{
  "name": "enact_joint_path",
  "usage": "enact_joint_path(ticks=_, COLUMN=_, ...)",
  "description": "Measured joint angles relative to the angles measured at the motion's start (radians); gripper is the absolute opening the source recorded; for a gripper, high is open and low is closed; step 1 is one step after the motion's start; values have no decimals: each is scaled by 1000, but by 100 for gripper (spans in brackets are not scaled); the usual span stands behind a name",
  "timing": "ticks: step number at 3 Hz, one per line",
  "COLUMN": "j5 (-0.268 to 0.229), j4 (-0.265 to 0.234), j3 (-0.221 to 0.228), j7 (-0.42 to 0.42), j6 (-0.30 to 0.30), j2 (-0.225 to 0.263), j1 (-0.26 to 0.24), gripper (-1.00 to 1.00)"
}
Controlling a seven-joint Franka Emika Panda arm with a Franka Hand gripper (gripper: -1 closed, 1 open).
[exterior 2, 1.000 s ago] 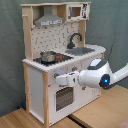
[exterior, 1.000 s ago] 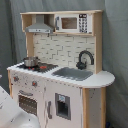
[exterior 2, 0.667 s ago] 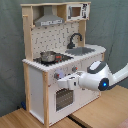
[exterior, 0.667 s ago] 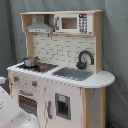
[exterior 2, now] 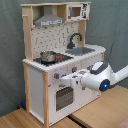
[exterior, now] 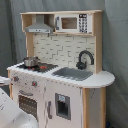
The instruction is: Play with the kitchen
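Where the first exterior view looks at it, the kitchen [exterior: 60, 65] fills most of the picture in front of a grey curtain [exterior: 114, 45], with a small pot [exterior: 30, 61] on the stovetop [exterior: 36, 66] at the first exterior view's left, a sink [exterior: 73, 73] and black faucet [exterior: 84, 59] beside it, a grey hood [exterior: 40, 25] and a microwave [exterior: 70, 23] above, and the oven door [exterior: 28, 104] below; a white part of the arm [exterior: 12, 114] shows at the bottom left corner. Seen in the second exterior view, the kitchen stands on a wooden tabletop [exterior 2: 20, 120], and the arm reaches in from the second exterior view's right, its gripper [exterior 2: 62, 77] close against the knobs [exterior 2: 57, 75] above the oven door; whether the fingers are spread or pressed together cannot be told.
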Motion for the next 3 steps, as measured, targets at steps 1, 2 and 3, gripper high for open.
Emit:
enact_joint_path(ticks=1, j5=-37, j4=-44, j3=-21, j7=90, j6=-32, j2=0, j1=25, gripper=100)
enact_joint_path(ticks=2, j5=-78, j4=-82, j3=-25, j7=180, j6=-58, j2=0, j1=35, gripper=100)
enact_joint_path(ticks=3, j5=-122, j4=-116, j3=-26, j7=270, j6=-72, j2=0, j1=37, gripper=100)
